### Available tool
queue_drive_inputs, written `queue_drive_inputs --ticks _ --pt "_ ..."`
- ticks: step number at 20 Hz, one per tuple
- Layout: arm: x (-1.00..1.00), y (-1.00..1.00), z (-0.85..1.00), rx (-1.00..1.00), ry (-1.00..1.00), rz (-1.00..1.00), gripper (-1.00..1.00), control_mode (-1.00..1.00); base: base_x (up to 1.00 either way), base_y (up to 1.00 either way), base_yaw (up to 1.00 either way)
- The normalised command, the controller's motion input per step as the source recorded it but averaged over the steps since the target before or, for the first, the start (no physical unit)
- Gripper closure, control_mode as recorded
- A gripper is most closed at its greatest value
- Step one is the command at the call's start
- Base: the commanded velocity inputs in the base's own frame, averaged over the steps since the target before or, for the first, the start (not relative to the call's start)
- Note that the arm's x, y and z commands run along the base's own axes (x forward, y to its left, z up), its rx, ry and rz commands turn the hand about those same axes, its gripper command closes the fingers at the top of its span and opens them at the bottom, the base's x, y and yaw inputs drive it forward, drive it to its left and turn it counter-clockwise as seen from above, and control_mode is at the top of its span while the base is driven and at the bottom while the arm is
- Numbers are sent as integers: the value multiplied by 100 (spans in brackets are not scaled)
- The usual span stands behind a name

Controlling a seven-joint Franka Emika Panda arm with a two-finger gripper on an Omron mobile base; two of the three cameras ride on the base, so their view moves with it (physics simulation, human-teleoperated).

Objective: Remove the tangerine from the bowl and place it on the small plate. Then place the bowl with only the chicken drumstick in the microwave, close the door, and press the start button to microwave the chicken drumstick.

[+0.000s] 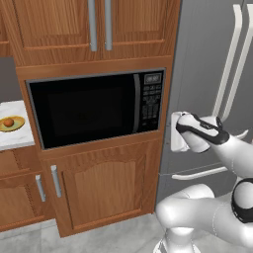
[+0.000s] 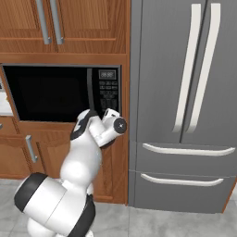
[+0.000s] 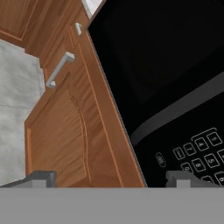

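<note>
The black microwave (image 1: pixel 94 106) is built into wooden cabinetry, and its dark-glass door (image 1: pixel 84 108) is shut. A curved bar handle (image 1: pixel 137 103) runs beside the keypad panel (image 1: pixel 151 101). My gripper (image 3: pixel 112 179) is open and holds nothing; it hovers close to the lower keypad (image 3: pixel 197 153) at the microwave's lower right corner. Far left, the tangerine (image 1: pixel 8 122) rests on the small plate (image 1: pixel 15 126). The bowl and the chicken drumstick are hidden.
A grey fridge (image 2: pixel 185 92) with long vertical handles stands right of the microwave. A wooden cabinet door (image 1: pixel 99 183) sits below it and upper cabinets (image 1: pixel 99 24) above. The marble counter (image 1: pixel 15 138) carries the plate at far left.
</note>
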Motion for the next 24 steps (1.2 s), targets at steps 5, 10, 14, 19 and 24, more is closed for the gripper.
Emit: queue_drive_inputs --ticks 5,10,14,19,24 --pt "16 0 -12 0 0 0 -100 -100 0 0 0" --pt "16 0 -14 0 0 0 -100 -100 0 0 0" --pt "16 0 -12 0 0 0 -100 -100 0 0 0" --pt "16 0 -8 0 0 0 -100 -100 0 0 0" --pt "16 0 -10 0 0 0 -100 -100 0 0 0"
